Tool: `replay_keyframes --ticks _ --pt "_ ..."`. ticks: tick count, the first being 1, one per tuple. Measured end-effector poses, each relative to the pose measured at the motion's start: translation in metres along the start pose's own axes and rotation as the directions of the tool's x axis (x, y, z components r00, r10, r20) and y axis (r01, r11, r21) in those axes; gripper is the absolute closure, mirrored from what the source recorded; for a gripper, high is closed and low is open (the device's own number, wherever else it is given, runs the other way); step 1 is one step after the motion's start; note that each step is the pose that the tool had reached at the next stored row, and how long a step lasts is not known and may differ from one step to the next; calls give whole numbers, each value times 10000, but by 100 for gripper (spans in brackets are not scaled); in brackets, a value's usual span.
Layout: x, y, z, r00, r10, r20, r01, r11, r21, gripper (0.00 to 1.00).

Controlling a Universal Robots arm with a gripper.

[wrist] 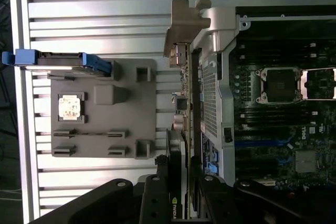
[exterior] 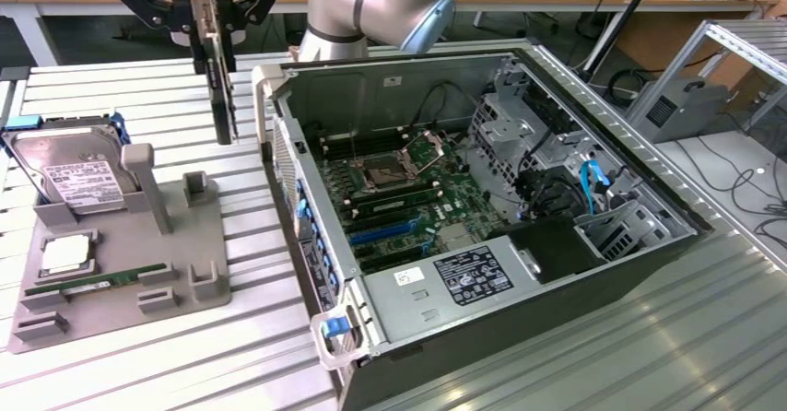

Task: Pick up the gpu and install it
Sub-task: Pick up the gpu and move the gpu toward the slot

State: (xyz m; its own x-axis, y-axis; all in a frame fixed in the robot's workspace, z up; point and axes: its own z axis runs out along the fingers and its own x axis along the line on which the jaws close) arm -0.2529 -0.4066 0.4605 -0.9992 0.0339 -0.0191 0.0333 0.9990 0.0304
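The gpu [exterior: 221,84] is a thin dark card hanging on edge in the air, just outside the open computer case's [exterior: 276,107] wall on the exterior view's left. My gripper [exterior: 216,19] is shut on its upper end from above. In the wrist view the gpu [wrist: 182,98] appears edge-on, running from my black fingers [wrist: 157,203] out to its silver bracket [wrist: 185,22], right beside the case's perforated rear panel [wrist: 210,93]. The motherboard [exterior: 406,190] with its blue slots [exterior: 393,229] lies open inside the case.
A grey holder [exterior: 172,273] on the slatted table carries a silver hard drive [exterior: 74,171], a CPU [exterior: 68,256] and a green memory stick [exterior: 111,282]. The arm's base [exterior: 369,5] stands behind the case. Drive cages and cables [exterior: 578,181] fill the case's far side.
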Motion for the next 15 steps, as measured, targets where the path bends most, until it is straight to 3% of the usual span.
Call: replay_keyframes --ticks 15 --pt "-112 4 2 10000 0 0 0 10000 0 73"
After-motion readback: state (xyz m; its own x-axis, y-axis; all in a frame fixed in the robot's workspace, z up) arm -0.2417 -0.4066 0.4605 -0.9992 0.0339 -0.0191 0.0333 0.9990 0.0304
